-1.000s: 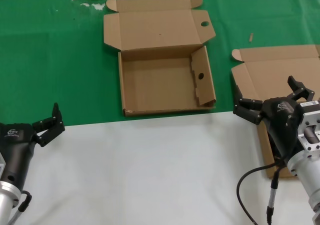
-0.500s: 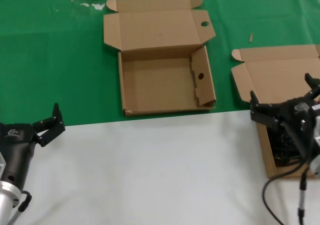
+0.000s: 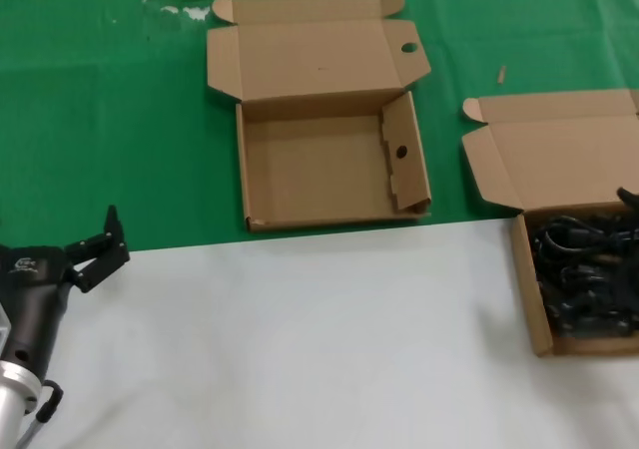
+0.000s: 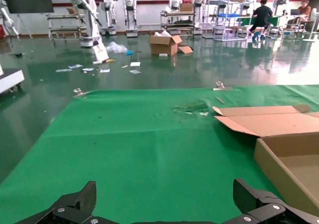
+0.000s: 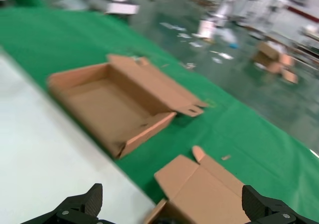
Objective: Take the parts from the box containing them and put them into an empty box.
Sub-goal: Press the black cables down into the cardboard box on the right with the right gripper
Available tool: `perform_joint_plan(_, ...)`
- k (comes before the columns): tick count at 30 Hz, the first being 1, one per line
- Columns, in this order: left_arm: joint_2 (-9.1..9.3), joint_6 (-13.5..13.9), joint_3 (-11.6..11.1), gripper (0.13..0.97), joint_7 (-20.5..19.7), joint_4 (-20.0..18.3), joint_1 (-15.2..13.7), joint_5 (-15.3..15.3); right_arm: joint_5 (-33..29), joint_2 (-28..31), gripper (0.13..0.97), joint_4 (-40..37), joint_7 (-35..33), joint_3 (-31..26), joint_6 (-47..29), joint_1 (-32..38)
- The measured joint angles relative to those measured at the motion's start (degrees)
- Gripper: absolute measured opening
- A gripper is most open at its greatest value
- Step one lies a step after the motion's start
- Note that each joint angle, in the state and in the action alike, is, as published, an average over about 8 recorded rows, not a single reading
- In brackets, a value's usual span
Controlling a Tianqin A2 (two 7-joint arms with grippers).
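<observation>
Right hand (image 3: 631, 198) now beside parts (image 3: 584, 269)

From my station I see a tabletop (image 3: 300, 369) white along its near edge, with a green cloth (image 3: 100, 120) covering the far part. Beyond it lies a glossy grey-green floor (image 4: 149, 64) strewn with paper scraps (image 4: 102, 69) and an open cardboard carton (image 4: 167, 43). Metal racks (image 4: 65, 30) and white humanoid robots (image 4: 130, 10) line the far wall. A seated person (image 4: 260, 17) is at far right.
</observation>
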Motion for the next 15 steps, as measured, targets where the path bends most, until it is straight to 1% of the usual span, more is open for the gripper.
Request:
perform_joint_plan(4,0.00,0.0,0.0,0.966,0.0,0.0,0.0,0.0,0.7,3.0,0.966,-1.9,-7.4,6.1,-8.5,-2.4)
perform_joint_plan(8,0.00,0.0,0.0,0.966,0.0,0.0,0.0,0.0,-0.3,5.9,0.966,-5.5,-14.7,9.7,-14.4,-2.1)
perform_joint_plan(11,0.00,0.0,0.0,0.966,0.0,0.0,0.0,0.0,-1.7,8.2,0.966,-8.6,-19.6,10.1,-17.3,-0.1)
perform_joint_plan(15,0.00,0.0,0.0,0.966,0.0,0.0,0.0,0.0,-3.9,11.1,0.966,-12.1,-24.9,8.3,-20.3,3.0)
